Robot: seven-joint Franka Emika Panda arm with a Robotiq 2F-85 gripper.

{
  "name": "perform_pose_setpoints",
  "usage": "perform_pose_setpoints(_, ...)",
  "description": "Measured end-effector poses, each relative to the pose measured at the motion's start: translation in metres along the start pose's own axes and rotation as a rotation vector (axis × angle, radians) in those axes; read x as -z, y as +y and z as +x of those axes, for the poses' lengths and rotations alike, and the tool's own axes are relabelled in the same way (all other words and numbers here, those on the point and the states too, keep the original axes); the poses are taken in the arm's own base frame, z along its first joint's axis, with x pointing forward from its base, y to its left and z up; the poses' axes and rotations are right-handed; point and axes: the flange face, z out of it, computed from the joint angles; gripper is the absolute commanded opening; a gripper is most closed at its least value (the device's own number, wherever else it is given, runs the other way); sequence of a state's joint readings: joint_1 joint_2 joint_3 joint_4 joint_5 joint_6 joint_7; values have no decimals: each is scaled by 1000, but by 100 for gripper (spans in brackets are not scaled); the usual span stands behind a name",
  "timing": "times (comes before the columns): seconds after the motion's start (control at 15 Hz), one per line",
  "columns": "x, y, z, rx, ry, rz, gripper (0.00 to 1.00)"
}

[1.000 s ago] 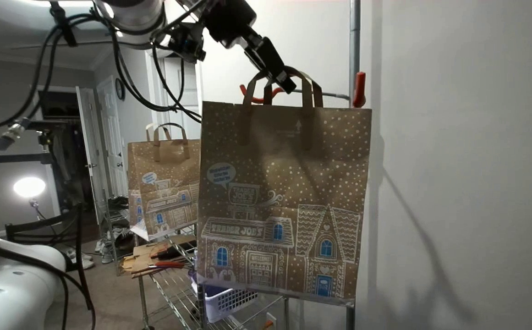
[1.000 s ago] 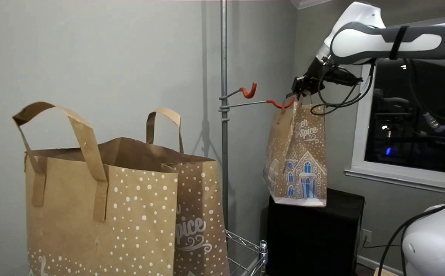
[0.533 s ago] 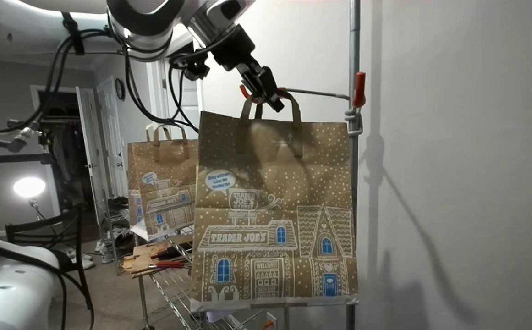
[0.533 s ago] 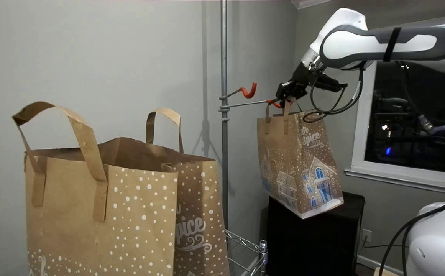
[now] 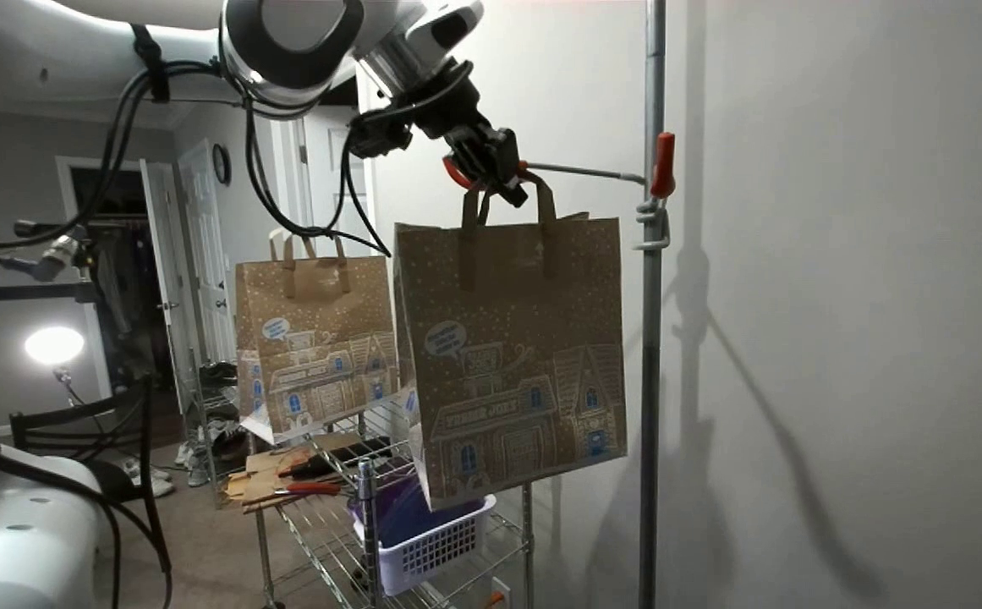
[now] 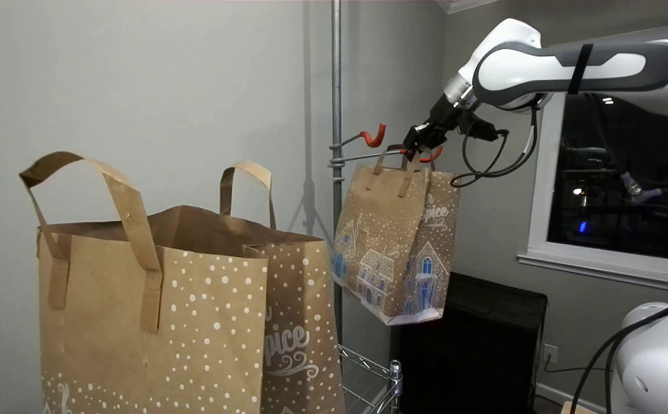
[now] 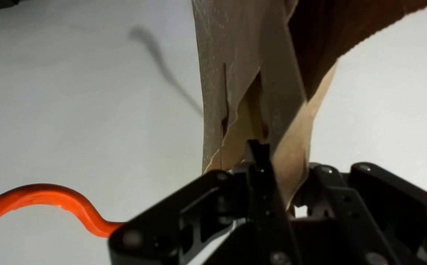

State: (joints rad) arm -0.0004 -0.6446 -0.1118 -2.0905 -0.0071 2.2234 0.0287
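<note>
A brown paper bag (image 5: 524,288) with white dots and printed houses hangs in the air from my gripper (image 5: 509,193), seen in both exterior views. The gripper is shut on its handles (image 7: 292,158); part of the paper runs between the black fingers (image 7: 259,180) in the wrist view. Close by the gripper is a red-tipped hook (image 6: 431,155) on a metal rod; at the left of the wrist view its curved orange-red end (image 7: 44,193) shows. Whether the hook passes inside the handle loops, I cannot tell. The bag hangs slightly tilted.
A grey upright pole (image 5: 653,338) carries the hook and another red-tipped hook (image 6: 375,135). Another brown bag (image 6: 195,299) stands open on the wire rack (image 6: 368,376). Lower on the rack is a pale basket (image 5: 436,550). Behind stands a black box (image 6: 472,345).
My gripper has lowered and come nearer the pole and hook, carrying the bag with it. The bag has swung and turned on its handles. The grip stays shut.
</note>
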Motion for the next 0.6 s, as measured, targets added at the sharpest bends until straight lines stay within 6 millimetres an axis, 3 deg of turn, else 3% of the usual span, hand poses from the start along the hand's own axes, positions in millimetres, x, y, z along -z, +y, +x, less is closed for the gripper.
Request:
perform_pose_setpoints(0.33, 16, 24, -14, 80, 6, 144, 5)
perform_pose_setpoints(0.6, 12, 21, -13, 85, -2, 141, 5)
